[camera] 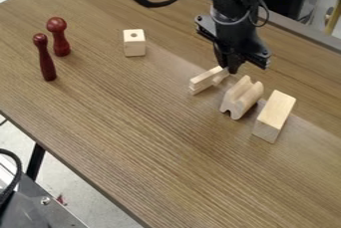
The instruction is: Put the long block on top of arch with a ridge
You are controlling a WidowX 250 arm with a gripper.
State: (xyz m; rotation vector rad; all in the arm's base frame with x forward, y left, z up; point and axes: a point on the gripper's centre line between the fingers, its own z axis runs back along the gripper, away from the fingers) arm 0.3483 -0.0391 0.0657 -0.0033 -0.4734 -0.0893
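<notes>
At left on the table (143, 127), two dark red pins (46, 60) (60, 38) stand upright near each other. Then comes a small block with a hole (134, 46). Farther right, a narrow grooved piece (203, 81) lies with its far end at the tip of the gripper (230, 67); I cannot tell if it is open or closed. Just beside is the ridged arch (241, 98). The long block (273, 116) lies rightmost, apart from the gripper, beyond the arch.

Wood-grain table (153, 137), pale wooden blocks (275, 112), dark-red pins (59, 42)
</notes>
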